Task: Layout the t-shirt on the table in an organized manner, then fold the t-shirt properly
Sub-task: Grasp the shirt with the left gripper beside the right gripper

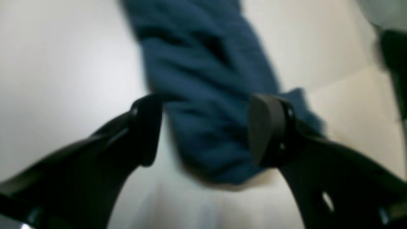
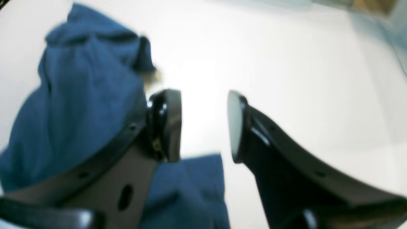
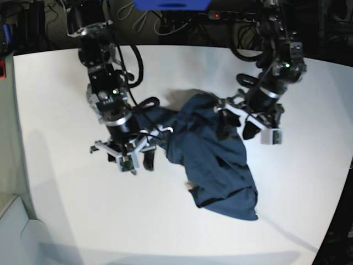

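My left gripper [image 3: 234, 128] stands partly open and empty astride the upper end of the crumpled dark navy-blue cloth t-shirt [image 3: 212, 152], whose long axis runs away across the matte white table [image 3: 66, 215], nearer than my half-open, empty right gripper [image 3: 140, 160].

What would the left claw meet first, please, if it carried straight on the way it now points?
Most likely the t-shirt: the left claw stands open with bunched blue cloth filling the gap ahead, though blur leaves the depth uncertain.
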Robot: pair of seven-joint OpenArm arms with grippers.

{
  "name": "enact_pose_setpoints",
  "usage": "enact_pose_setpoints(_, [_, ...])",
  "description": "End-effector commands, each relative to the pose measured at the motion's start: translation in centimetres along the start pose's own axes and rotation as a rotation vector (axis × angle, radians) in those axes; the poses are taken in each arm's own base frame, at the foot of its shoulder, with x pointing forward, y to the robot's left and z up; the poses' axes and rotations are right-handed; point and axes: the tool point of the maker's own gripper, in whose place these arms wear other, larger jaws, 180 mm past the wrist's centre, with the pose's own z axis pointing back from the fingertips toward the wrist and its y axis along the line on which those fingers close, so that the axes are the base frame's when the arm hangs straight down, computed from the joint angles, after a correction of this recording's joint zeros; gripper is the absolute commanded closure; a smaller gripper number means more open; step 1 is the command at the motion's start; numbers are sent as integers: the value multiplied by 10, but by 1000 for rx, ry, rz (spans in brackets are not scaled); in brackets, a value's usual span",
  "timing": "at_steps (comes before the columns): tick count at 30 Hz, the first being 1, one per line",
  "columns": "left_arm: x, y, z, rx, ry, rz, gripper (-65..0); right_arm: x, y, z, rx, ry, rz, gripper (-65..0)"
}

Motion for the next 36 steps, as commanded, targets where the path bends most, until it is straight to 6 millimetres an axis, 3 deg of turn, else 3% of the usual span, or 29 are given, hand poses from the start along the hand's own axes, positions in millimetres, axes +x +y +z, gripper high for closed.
enact_pose_setpoints(1, [11,-6,-1,-3,-37,19,-414,19,-10,3,-19,-64,15,-245])
enact_pose_setpoints(6, [-12,-48,-13,-32,27,23,-414,6,-29,15,-54,-38,39,-245])
enact_pose_setpoints(13, [-59,-84,-33,-18,141,-47,-414,-3,-54,21,-108,-18,47,-245])
enact_pose_setpoints(18, [-75,-86,-40,3,183,-51,-412,-5,-65,23,-132,-10,52,-245])
enact_pose_setpoints(28, [-92,-80,-54,16,234,-60,-404,-9,-66,25,-130,-1,60,-245])
enact_pose_setpoints(32, [-90,-81,-59,10,203,-65,-291,-14,-65,26,-129,11,58,-245])
enact_pose_setpoints(36, [-95,-79,-59,13,217,-66,-103,-15,-66,27,-130,14,59,-245])
